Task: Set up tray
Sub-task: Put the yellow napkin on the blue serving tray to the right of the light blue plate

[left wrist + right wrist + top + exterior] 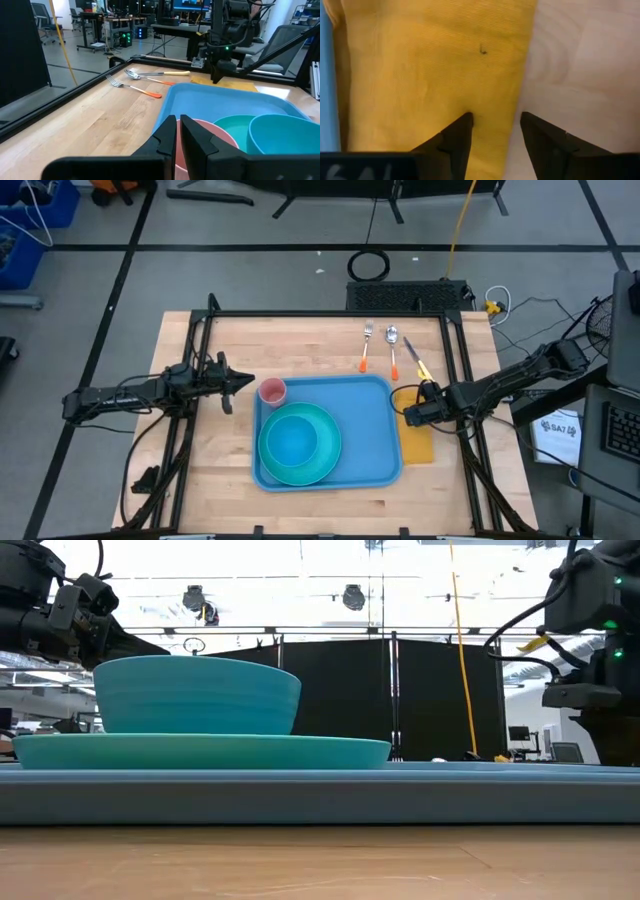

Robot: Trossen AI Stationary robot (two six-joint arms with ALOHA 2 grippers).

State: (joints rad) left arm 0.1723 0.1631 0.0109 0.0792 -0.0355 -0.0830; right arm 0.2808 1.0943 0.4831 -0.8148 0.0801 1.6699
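Right wrist view: right hand (492, 131) fingers apart, empty, over yellow napkin (430, 65) beside tray (375, 420).

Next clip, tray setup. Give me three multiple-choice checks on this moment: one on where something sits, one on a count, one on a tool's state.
1. Where does the yellow napkin lie?
A. under the bowl
B. on the table beside the tray's right edge
C. in the pink cup

2. How many utensils lie beyond the tray?
A. one
B. three
C. five

3. How is the right tool?
A. open above the napkin's edge
C. shut on a fork
B. out of view

Key: 1 B, the high view shows it against the tray's right rim. 2 B, a fork, spoon and knife. 3 A, the right wrist view shows fingers apart, holding nothing.
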